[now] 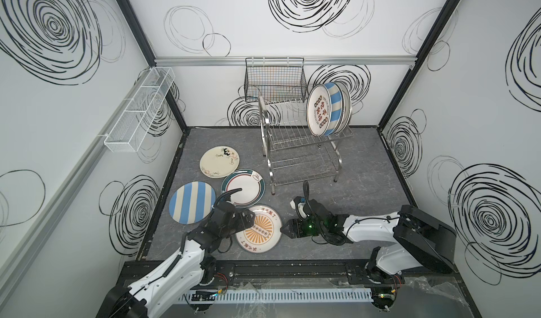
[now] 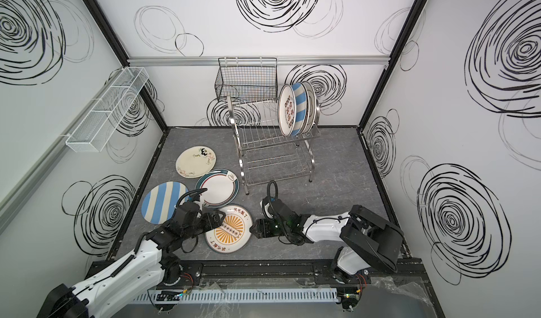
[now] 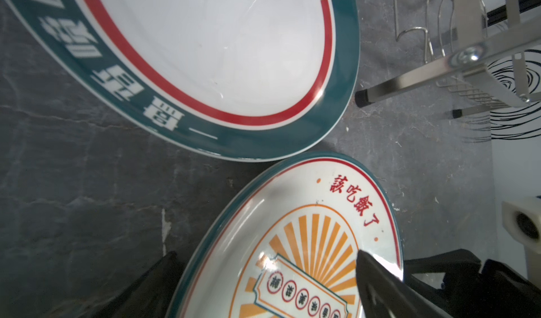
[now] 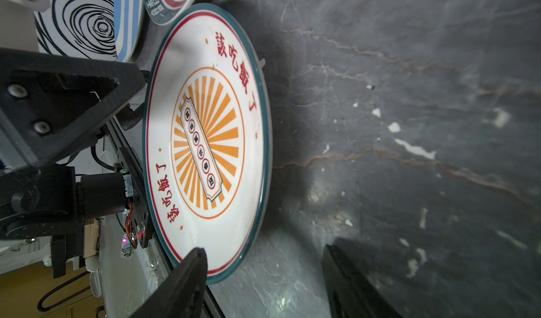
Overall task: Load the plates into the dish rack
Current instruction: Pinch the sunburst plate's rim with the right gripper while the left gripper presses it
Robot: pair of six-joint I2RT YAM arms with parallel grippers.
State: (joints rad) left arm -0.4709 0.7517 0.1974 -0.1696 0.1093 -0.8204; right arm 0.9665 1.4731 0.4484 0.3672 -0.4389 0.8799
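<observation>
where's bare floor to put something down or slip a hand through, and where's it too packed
Free: floor between rack and right wall, and the back strip left of the rack. Crowded: front left, four plates edge to edge, left tool and right tool flanking the sunburst plate.

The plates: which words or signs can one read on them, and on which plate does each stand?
"該吃飯了": red, printed twice around the orange sunburst plate.
Six circled characters at its centre: too small to read.
White characters on the band of the teal-rim plate: blurred, not readable.
Dark characters on the front plate in the dish rack: too small to read.
</observation>
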